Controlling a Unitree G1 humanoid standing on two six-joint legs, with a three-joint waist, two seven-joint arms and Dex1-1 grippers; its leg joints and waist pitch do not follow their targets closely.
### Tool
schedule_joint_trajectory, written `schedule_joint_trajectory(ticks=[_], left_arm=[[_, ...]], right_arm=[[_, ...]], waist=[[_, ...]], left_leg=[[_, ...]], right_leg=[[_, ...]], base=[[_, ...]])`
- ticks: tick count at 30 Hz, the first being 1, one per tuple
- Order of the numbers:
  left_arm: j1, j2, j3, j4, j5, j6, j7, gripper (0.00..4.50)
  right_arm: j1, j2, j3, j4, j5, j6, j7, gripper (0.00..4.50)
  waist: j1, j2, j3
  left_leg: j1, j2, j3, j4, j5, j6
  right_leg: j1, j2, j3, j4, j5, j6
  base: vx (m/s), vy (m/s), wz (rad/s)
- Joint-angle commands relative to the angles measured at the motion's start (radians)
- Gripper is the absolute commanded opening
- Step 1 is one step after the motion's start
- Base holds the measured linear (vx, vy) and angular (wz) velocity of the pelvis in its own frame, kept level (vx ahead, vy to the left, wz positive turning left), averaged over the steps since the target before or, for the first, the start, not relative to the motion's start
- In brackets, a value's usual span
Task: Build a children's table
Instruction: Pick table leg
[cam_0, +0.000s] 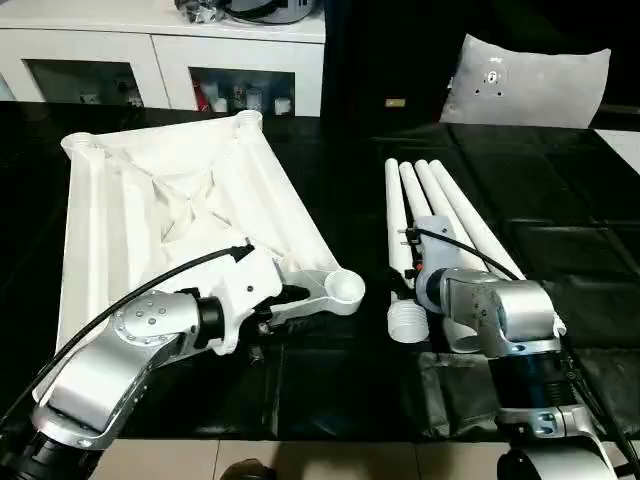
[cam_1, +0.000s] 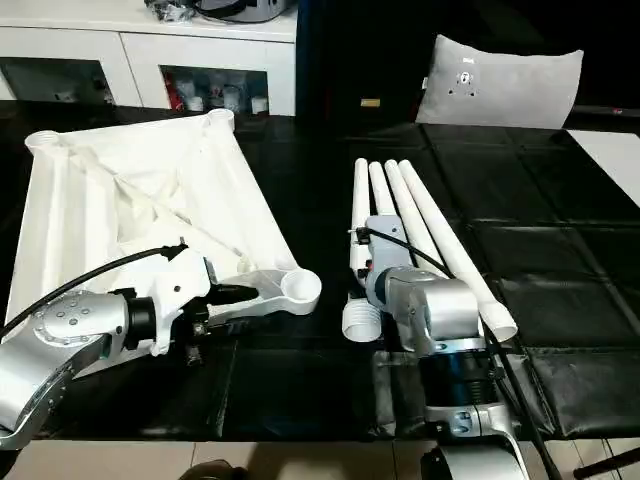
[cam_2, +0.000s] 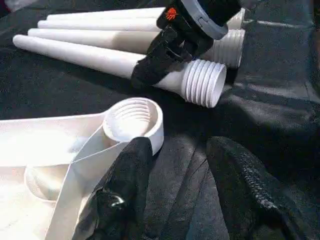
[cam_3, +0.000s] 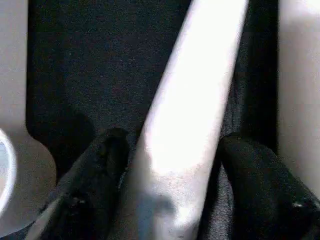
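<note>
Left eye view: table top (cam_0: 170, 210) lies upside down at left of frame on the black work table (cam_0: 560, 230), ribbed underside up, corner sockets bare. Four legs (cam_0: 440, 215) lie side by side at centre right, none screwed in, so assembly looks barely started: all four are left to fit. Left gripper (cam_0: 290, 300) reaches in low from lower left, forearm angled up toward the near corner socket (cam_0: 345, 290). Right gripper sits under its silver wrist at lower centre right, pointing down onto the leg nearest the top. Right eye view: same layout; a grey cushion (cam_1: 500, 85) stands at upper right, white cabinets (cam_1: 150, 70) at upper left. Left wrist view: left fingers (cam_2: 125, 185) partly spread, one touching the top's rim below the threaded socket, the other out over black cloth; whether they grip is unclear. Right gripper (cam_2: 160, 62) straddles a leg just behind its threaded end (cam_2: 205, 82). Right wrist view: right fingers (cam_3: 95, 170) flank the leg (cam_3: 195, 110), closely either side; a firm clamp cannot be confirmed.
</note>
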Motion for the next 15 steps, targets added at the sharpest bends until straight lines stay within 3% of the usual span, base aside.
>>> schedule_joint_trajectory(ticks=[1,10,15], left_arm=[[-0.02,0.001,-0.019,-0.005,0.015,-0.002,0.004,2.12],[-0.03,-0.007,-0.02,0.008,0.035,-0.025,0.022,2.12],[-0.033,-0.017,-0.012,0.011,0.032,-0.028,0.034,2.12]], right_arm=[[0.0,-0.004,0.0,0.031,-0.001,0.02,-0.003,2.86],[0.005,0.009,-0.018,0.028,0.0,0.018,-0.018,2.11],[0.009,0.026,-0.047,0.021,0.002,0.006,-0.042,1.95]], waist=[[0.001,0.012,-0.059],[0.0,0.012,-0.059],[0.0,0.012,-0.058]], left_leg=[[0.028,0.099,-0.036,-0.077,-0.126,-0.073],[0.03,0.1,-0.037,-0.079,-0.149,-0.086],[0.03,0.1,-0.037,-0.08,-0.153,-0.09]], right_leg=[[0.021,-0.131,0.064,-0.073,0.023,-0.16],[0.02,-0.133,0.066,-0.075,0.0,-0.159],[0.019,-0.133,0.065,-0.074,-0.007,-0.16]], base=[[0.0,0.0,0.0],[0.0,0.0,0.0],[0.0,0.0,0.0]])
